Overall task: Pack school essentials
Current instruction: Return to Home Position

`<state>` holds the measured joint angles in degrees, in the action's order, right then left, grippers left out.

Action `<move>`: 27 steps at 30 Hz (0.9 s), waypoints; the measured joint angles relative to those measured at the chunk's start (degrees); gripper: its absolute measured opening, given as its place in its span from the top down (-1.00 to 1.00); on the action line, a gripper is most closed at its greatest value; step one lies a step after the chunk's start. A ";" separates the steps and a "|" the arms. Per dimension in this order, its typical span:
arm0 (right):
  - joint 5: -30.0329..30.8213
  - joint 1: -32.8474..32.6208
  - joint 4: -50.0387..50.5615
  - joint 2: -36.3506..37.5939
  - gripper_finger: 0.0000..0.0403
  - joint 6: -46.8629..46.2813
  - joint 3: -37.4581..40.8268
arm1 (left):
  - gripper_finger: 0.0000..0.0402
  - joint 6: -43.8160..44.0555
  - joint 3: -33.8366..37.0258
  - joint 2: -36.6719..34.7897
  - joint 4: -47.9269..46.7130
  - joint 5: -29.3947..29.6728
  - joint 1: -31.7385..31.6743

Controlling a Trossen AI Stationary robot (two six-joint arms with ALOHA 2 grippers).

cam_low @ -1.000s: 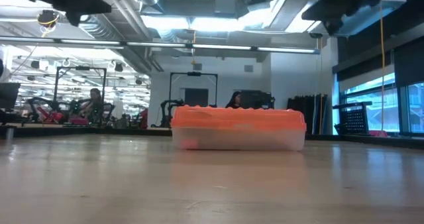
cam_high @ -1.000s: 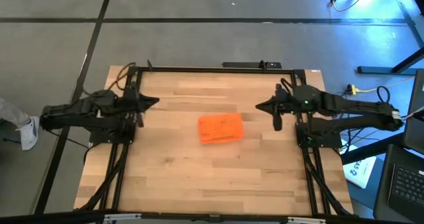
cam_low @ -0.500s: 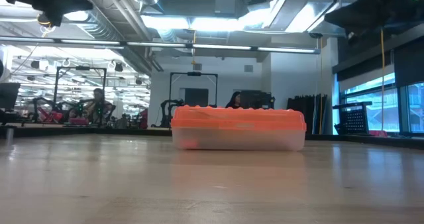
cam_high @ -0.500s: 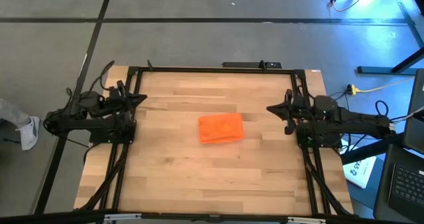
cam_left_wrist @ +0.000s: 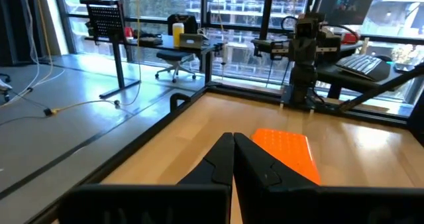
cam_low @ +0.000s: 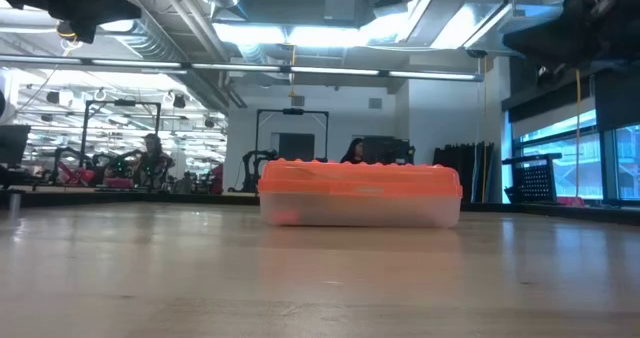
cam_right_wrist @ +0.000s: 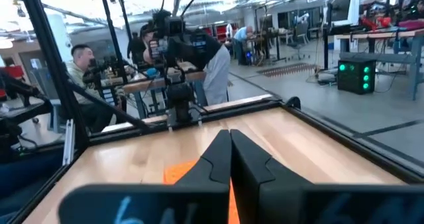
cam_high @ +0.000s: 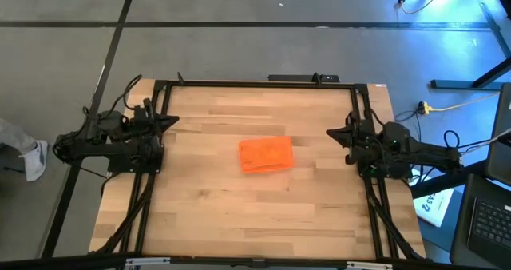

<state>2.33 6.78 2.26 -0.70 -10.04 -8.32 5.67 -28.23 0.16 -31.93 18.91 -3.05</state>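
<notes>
A clear box with an orange lid stands shut, flat on its base, at the middle of the wooden table. It also shows in the low view and beyond each gripper's fingers. The school essentials are hidden or out of view. My left gripper is shut at the table's left edge, pointing level toward the box with nothing held. My right gripper is shut at the right edge, also level and holding nothing.
A black frame rail runs around the table, and each arm sits folded over a side rail. The right arm faces the left wrist view. People are in the room beyond the table's left side.
My right gripper has drawn back toward the table's right edge and sunk lower, staying shut. My left gripper has pulled back a little toward the left edge. The box has kept still.
</notes>
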 joint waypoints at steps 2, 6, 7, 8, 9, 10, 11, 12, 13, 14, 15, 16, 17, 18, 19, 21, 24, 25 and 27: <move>0.40 0.03 -1.54 0.40 0.99 -0.42 1.65 | 1.00 0.09 0.07 0.00 0.01 -0.38 0.00; 0.77 0.12 -8.25 0.56 0.99 -0.21 6.88 | 1.00 -0.06 3.51 0.02 2.74 -0.68 -0.02; 1.04 0.12 -9.22 0.60 0.99 -0.14 7.95 | 1.00 -0.06 4.58 0.03 3.60 -0.71 -0.02; 1.22 0.14 -8.45 0.50 0.99 -0.23 7.92 | 1.00 -0.05 5.85 0.01 5.19 -0.82 -0.02; 1.33 0.14 -7.76 0.37 0.99 -0.24 7.90 | 1.00 -0.08 7.37 -0.02 6.65 -1.02 -0.02; 1.32 0.14 -7.27 0.30 0.99 -0.21 7.89 | 1.00 -0.09 8.94 0.00 7.47 -1.39 -0.02; 1.31 0.14 -6.59 0.30 0.99 0.03 7.89 | 1.00 -0.14 10.51 0.03 8.14 -2.03 -0.02; 1.31 0.15 -5.62 0.30 0.99 0.77 7.87 | 1.00 -0.22 11.73 0.04 9.03 -2.44 -0.02; 1.36 0.16 -4.48 0.30 0.99 1.31 7.87 | 1.00 -0.22 12.96 0.00 10.36 -2.86 -0.02; 1.52 0.16 -3.85 0.11 0.98 1.36 7.87 | 1.00 -0.20 14.50 -0.02 11.99 -3.21 -0.02; 1.87 0.16 -4.14 -0.35 0.97 1.34 7.85 | 1.00 -0.12 16.22 -0.02 12.89 -3.59 -0.05; 2.46 0.16 -4.22 -0.61 0.96 1.25 7.85 | 1.00 0.00 18.01 0.01 13.74 -4.29 -0.05; 3.50 0.18 -4.34 -0.98 0.95 0.97 7.85 | 1.00 0.04 19.67 0.04 15.24 -5.19 -0.04; 4.23 0.18 -4.45 -1.44 0.95 0.45 7.85 | 1.00 0.07 21.05 0.01 16.87 -5.50 -0.02; 5.13 0.18 -4.49 -1.84 0.94 0.02 7.85 | 1.00 0.13 22.51 -0.02 18.67 -5.56 -0.02; 6.81 0.18 -4.90 -2.64 0.93 -0.20 7.83 | 1.00 0.42 23.41 0.20 20.21 -5.55 -0.02; 7.14 0.20 -4.89 -3.97 0.93 0.15 7.81 | 1.00 1.29 23.41 1.24 22.05 -5.54 -0.02; 7.17 0.20 -4.95 -4.33 0.92 0.32 7.81 | 1.00 1.56 23.45 1.19 21.76 -5.33 -0.02; 7.17 0.20 -4.95 -5.08 0.92 2.31 7.74 | 1.00 1.55 23.45 1.17 21.70 -4.29 -0.05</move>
<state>9.50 6.98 -2.69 -5.78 -7.73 -0.58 7.22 -4.78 1.33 -10.23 14.61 -3.10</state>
